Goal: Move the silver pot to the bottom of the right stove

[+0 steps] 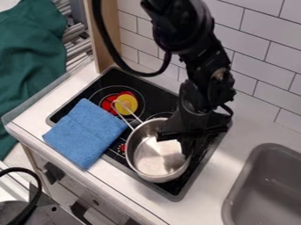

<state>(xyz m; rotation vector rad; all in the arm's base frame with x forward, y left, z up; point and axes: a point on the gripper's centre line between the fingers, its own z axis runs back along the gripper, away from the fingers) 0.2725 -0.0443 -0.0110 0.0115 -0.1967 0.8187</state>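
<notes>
Blue cloth (pixel 85 132): just left of silver pot (pixel 136 154)
Red-yellow item (pixel 129 103): by pot's handle
Sink (pixel 264 193): right of pot
End effector (pixel 174 146): over pot, can't tell grip

WidowX arm (pixel 181 27): black, enters at 12 o'clock, bends down past 1
Wrist (pixel 197 99): toward 2 o'clock from the view's centre, angled downward
Two-finger gripper (pixel 187 141): just off centre, between 4 and 5 o'clock, pointing down
Arm cable (pixel 108 41): loops out toward 11
</notes>
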